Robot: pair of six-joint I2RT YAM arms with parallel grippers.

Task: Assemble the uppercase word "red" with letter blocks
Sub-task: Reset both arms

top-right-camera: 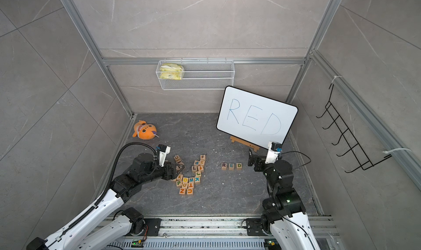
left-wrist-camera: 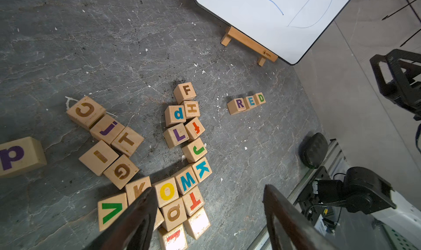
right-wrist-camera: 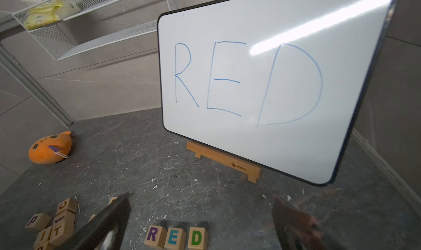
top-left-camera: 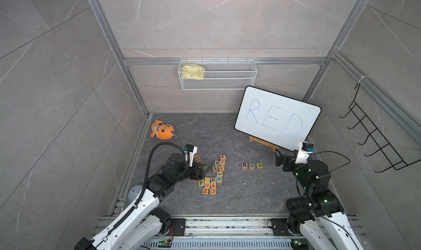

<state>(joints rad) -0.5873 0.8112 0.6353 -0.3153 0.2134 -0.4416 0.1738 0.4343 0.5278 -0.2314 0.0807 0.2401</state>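
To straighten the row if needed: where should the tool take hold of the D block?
Come from above and pinch the D block on its near and far faces: the E block crowds one side, those two stand free, and it sits flat.

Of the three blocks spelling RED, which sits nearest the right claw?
The D block, green letter, at the row's end toward the right claw; E and R lie farther off.

We're in a robot lab cell: aluminium frame (top-left-camera: 227, 61) and grey wall panels (top-left-camera: 227, 20) ahead of the right gripper (top-left-camera: 277, 157), mounting rail (top-left-camera: 227, 228) behind it.
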